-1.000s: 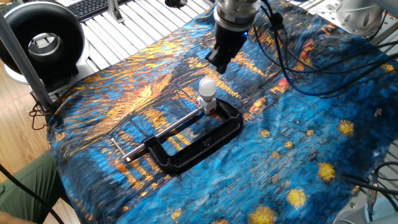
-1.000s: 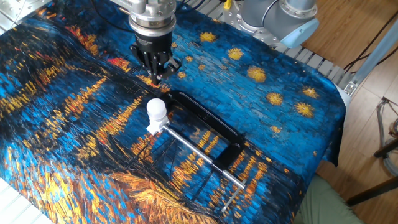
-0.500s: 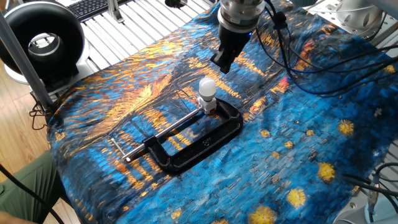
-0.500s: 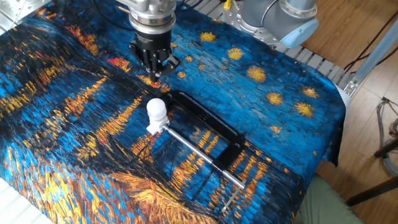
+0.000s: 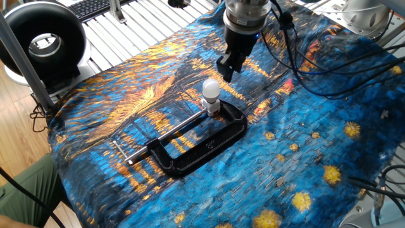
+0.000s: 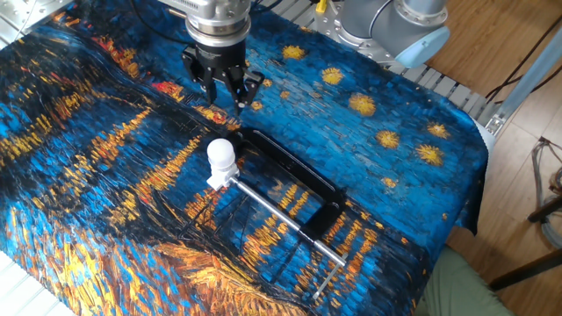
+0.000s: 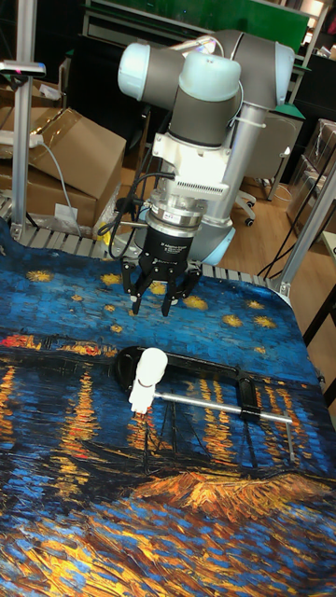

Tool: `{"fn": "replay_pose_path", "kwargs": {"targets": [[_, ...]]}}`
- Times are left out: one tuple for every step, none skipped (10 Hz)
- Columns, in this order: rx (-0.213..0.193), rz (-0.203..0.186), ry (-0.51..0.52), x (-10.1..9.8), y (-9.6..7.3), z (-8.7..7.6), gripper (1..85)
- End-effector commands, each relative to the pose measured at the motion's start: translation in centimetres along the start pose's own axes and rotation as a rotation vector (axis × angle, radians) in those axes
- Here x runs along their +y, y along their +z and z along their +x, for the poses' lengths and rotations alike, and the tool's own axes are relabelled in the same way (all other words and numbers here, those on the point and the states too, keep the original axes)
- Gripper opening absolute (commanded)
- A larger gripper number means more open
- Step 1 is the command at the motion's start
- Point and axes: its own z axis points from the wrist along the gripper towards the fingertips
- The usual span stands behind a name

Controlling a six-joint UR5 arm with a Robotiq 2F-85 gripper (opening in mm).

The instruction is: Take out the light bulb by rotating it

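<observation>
Light bulb clamped upright on a painted cloth

In one fixed view, the table is covered by a blue-and-orange cloth (image 5: 316, 145). In the other, the light bulb (image 6: 220, 154) is held in a black clamp (image 6: 290, 175). In the tall view, the gripper (image 7: 158, 304) is seen about half open above it, with cardboard boxes (image 7: 75, 154) behind.

I'm looking at the table (image 5: 120, 25), its ribbed metal slats bare along the far edge in one fixed view. Nearly all of it is covered by a painted cloth (image 5: 316, 145), deep blue with orange streaks and yellow stars, which drapes over the table's edges. Lying flat on the cloth I've got a black C-clamp (image 5: 202, 142) near the middle, its silver screw rod (image 5: 166, 135) stretched along the fabric. Dark cables (image 5: 329, 79) hang above the cloth too.
</observation>
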Motion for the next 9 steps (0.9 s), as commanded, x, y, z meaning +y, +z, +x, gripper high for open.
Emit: {"fn": "replay_pose_path", "kwargs": {"targets": [[0.003,-0.022,-0.01,0.52,-0.13,0.11,50.0],[0.006,-0.018,-0.012,0.41,-0.13,0.17,50.0],[0.007,-0.021,-0.007,0.5,-0.13,0.19,50.0],[0.01,-0.022,-0.004,0.51,-0.13,0.27,50.0],[0.01,-0.022,-0.005,0.51,-0.13,0.27,49.7],[0.008,-0.02,-0.005,0.47,-0.13,0.24,49.7],[0.012,-0.019,0.002,0.58,-0.11,0.22,49.7],[0.015,-0.018,0.007,0.94,-0.05,-0.03,49.7],[0.015,-0.021,0.01,1.37,0.12,-0.28,49.7]]}}
